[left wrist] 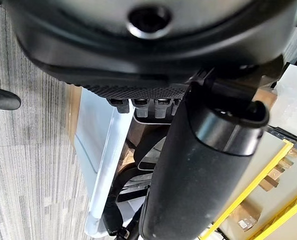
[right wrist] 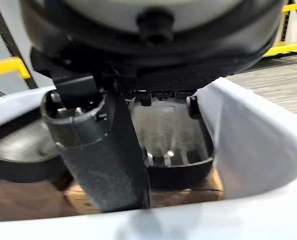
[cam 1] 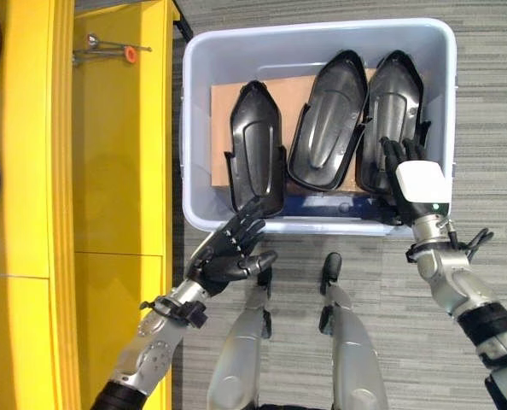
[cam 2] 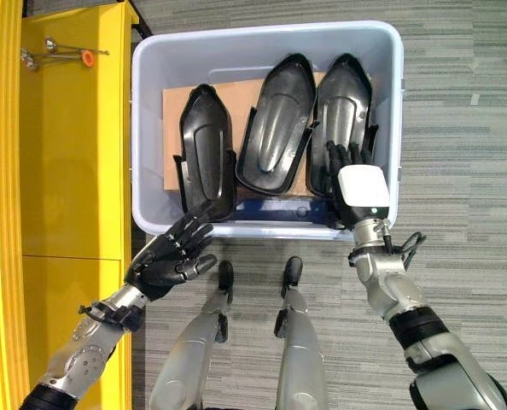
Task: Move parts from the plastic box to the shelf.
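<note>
Task barely begun by my read; three black parts lie in the plastic box (cam 1: 194, 128), none on the yellow shelf (cam 1: 121, 154) left of the box; left part (cam 1: 255, 145), middle part (cam 1: 328, 120) and right part (cam 1: 394, 115) rest side by side on a cardboard sheet (cam 1: 228, 102). My right hand (cam 1: 411, 175) reaches over the box's near wall, fingers straight on the right part, nothing gripped yet; my left hand (cam 1: 232, 248) hovers just outside the box's near left corner, fingers relaxed, empty. A metal tool with an orange tip (cam 1: 108, 53) lies on the shelf. The near wall is what I'd have to lift each part over.
</note>
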You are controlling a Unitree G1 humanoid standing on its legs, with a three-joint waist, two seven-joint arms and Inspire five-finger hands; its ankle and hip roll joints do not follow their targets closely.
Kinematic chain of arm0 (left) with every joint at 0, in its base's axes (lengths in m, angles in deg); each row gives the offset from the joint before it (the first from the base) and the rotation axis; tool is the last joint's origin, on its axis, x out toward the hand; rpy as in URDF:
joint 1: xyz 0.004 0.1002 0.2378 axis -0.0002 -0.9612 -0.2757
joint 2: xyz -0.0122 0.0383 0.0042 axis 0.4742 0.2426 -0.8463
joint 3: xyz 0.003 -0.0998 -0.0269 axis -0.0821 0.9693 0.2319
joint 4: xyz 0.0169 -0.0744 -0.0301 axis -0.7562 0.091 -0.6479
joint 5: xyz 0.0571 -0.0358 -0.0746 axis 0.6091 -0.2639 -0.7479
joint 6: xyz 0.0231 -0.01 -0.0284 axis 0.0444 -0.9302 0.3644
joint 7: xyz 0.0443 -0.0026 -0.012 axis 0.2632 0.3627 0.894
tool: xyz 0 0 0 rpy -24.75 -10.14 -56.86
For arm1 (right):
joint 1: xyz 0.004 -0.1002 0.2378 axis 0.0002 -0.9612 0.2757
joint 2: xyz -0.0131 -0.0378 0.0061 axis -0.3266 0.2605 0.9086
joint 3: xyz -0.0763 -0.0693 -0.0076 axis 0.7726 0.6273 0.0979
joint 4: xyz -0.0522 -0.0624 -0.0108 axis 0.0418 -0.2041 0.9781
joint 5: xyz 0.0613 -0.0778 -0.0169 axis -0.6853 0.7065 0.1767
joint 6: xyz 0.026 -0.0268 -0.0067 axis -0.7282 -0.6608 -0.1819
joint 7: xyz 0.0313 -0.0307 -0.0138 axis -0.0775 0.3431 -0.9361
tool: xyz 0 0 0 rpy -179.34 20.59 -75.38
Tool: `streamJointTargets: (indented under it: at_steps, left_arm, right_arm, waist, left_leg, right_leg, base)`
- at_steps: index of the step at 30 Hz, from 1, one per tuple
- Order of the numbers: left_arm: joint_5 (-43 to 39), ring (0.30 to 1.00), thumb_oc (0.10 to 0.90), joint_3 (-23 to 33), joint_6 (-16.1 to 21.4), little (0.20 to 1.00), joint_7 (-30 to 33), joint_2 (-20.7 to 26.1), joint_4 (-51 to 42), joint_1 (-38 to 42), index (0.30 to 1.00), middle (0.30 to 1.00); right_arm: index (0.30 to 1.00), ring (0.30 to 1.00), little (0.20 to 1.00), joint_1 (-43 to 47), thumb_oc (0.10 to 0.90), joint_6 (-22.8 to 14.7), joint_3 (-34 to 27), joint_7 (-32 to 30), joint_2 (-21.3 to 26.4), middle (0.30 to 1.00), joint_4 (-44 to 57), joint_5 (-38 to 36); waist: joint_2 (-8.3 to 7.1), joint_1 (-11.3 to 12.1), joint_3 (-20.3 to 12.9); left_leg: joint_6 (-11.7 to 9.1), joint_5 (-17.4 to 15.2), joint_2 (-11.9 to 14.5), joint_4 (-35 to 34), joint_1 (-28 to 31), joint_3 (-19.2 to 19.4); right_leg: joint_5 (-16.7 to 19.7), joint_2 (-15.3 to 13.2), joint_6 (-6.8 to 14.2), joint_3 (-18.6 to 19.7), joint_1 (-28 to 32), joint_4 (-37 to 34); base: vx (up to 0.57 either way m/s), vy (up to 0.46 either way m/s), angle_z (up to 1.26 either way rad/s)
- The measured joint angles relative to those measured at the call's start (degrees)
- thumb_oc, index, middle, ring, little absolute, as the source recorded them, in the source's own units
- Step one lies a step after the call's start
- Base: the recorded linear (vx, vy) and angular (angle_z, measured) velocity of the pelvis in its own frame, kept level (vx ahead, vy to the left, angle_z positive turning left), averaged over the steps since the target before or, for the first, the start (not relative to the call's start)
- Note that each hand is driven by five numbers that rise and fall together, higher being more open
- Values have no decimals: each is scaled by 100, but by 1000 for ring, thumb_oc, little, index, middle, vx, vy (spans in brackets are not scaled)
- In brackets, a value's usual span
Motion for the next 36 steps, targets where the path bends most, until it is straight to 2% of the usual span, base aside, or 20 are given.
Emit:
streamJointTargets:
  at_steps: [8,16,23,24,25,26,32,36]
  left_arm:
    - [2,1000,900,1,-2,1000,-2,12,52,166,1000,1000]
    - [4,1000,900,-3,-40,1000,-5,9,52,224,1000,1000]
    - [5,1000,900,-14,-41,1000,-121,6,102,227,1000,1000]
    - [5,1000,900,-25,-42,1000,-122,6,135,228,1000,1000]
    - [8,1000,900,-53,-42,1000,-130,3,186,242,1000,1000]
    - [14,1000,900,-89,-42,1000,-158,-2,282,275,1000,1000]
    - [197,1000,900,-291,-27,1000,-264,-37,516,511,1000,1000]
    - [222,1000,900,-454,-26,1000,-274,-22,508,529,1000,1000]
  right_arm:
    - [1000,1000,1000,378,900,109,127,-22,-143,1000,-899,-234]
    - [1000,1000,1000,485,900,177,278,-35,-258,1000,-890,-264]
    - [1000,1000,1000,613,900,547,343,-7,-402,1000,-1161,-138]
    - [786,786,786,667,747,568,363,26,-461,786,-1305,-138]
    - [651,651,651,770,651,629,481,107,-485,651,-1450,-139]
    - [300,300,300,901,400,699,577,148,-514,300,-1607,-141]
    - [300,300,300,1435,400,809,553,-428,-887,300,-2640,-226]
    - [300,300,300,1550,400,820,499,-552,-875,300,-2724,-315]
  waist:
    - [2,158,-1]
    - [10,163,-5]
    - [30,191,-10]
    - [35,193,-10]
    - [47,203,-8]
    - [58,217,-9]
    - [79,274,-22]
    - [110,292,-39]
  left_leg:
    - [-23,14,-17,-11,-21,-12]
    - [-30,20,-14,-6,-34,-29]
    - [-32,22,-16,-5,-29,-27]
    - [-32,23,-15,-5,-30,-26]
    - [-34,24,-14,-6,-30,-29]
    - [-38,28,-14,-5,-34,-34]
    - [-92,88,-18,3,-103,-130]
    - [-99,106,-49,27,-268,-131]
  right_leg:
    - [44,-33,-56,-36,1,-30]
    - [44,-30,-58,-59,1,-36]
    - [43,-37,-60,-57,0,-29]
    - [42,-37,-60,-57,-1,-28]
    - [40,-40,-59,-60,-1,-28]
    - [40,-39,-60,-66,-3,-28]
    - [-99,-104,-53,-137,-151,234]
    - [-144,-171,-97,-129,-405,446]
  base:
    - [0,0,0]
    - [18,-4,1]
    - [12,3,0]
    - [0,0,0]
    - [-3,-33,1]
    - [-8,-42,3]
    - [-4,-9,7]
    - [0,0,0]
